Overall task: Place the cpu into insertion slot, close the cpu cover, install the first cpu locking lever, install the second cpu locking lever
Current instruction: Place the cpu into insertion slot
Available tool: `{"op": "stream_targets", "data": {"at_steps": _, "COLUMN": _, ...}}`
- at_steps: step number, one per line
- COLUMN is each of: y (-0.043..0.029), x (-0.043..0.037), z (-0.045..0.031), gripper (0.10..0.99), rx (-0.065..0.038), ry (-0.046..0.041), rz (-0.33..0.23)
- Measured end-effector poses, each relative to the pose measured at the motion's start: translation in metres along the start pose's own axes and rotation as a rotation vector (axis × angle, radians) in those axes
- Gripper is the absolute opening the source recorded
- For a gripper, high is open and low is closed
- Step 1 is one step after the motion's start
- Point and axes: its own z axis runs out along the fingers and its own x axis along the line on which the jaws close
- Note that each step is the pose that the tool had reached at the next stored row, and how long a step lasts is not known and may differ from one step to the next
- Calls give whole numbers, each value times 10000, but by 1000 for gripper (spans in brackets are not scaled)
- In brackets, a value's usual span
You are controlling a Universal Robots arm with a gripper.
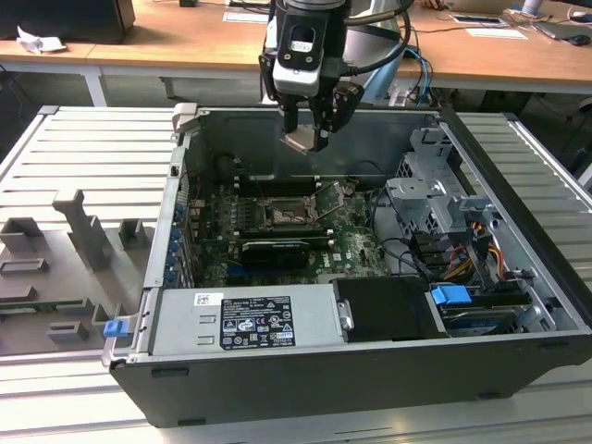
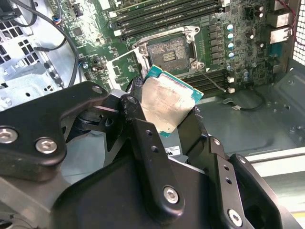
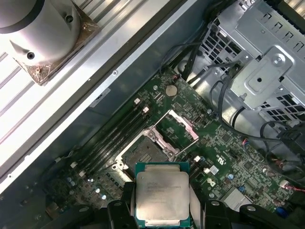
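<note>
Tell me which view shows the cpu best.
The first wrist view: the cpu faces the camera squarely. The second wrist view shows it tilted, partly covered. The exterior view shows it slanted, clamped in the end effector.

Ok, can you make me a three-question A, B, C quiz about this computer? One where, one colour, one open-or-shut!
1. Where is the cpu? A flat on a table. B between the fingers, above the motherboard. C on the floor.
2. Its rim colour? A red. B yellow. C green.
3. The cpu cover is: A shut flat. B tipped up open. C taken away.
B: the fingers clamp it over the motherboard.
C: a green edge rings the silvery face.
B: the insertion slot lies bare.
</note>
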Motion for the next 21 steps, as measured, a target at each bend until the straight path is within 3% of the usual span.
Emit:
{"op": "stream_targets", "data": {"at_steps": 7, "y": -4, "x": 0, "z": 68, "gripper": 541, "rx": 26, "ry": 29, "rz": 85}}
{"op": "stream_targets", "data": {"at_steps": 15, "y": -21, "x": -4, "z": 269, "gripper": 541, "rx": -15, "ry": -131, "rz": 1942}}
{"op": "stream_targets", "data": {"at_steps": 21, "y": -34, "x": 1, "z": 360, "gripper": 541, "rx": -24, "ry": -158, "rz": 2269}}
